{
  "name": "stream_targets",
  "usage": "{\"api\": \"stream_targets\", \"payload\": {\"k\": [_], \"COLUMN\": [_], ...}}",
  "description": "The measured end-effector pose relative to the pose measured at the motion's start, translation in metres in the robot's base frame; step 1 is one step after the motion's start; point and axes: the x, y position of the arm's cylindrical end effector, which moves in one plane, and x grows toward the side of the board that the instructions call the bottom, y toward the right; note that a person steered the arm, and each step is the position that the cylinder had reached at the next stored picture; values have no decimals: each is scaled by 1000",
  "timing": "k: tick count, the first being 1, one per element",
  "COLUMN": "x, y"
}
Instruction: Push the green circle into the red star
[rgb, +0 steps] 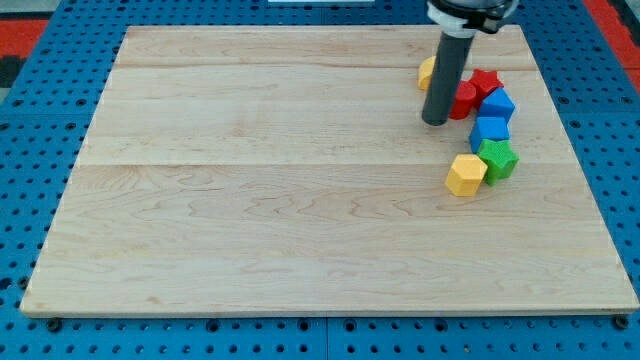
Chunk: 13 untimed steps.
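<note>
Red star (486, 80) — faceted block beside my tip (435, 122).

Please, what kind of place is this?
Probably a robotics lab bench: a wooden board lying on a blue perforated base, small coloured blocks, and my tip beside a red block.

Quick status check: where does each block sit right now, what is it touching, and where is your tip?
My tip: down on the board, left of the cluster.
Red star: flat, near the view's top right.
Red block: partly hidden by the rod.
Yellow block: partly hidden behind the rod.
Upper blue block: beside the red star.
Lower blue block: just below it.
Green block: against the yellow cube.
Yellow cube: lowest, flat.
</note>
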Motion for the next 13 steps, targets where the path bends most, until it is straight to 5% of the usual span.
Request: {"api": "stream_targets", "payload": {"k": [2, 3, 4, 5, 7, 10, 11, 13], "x": [-35, -121, -159, -159, -156, -54, -63, -180], "y": [-71, -55, 17, 62, 43, 51, 45, 60]}}
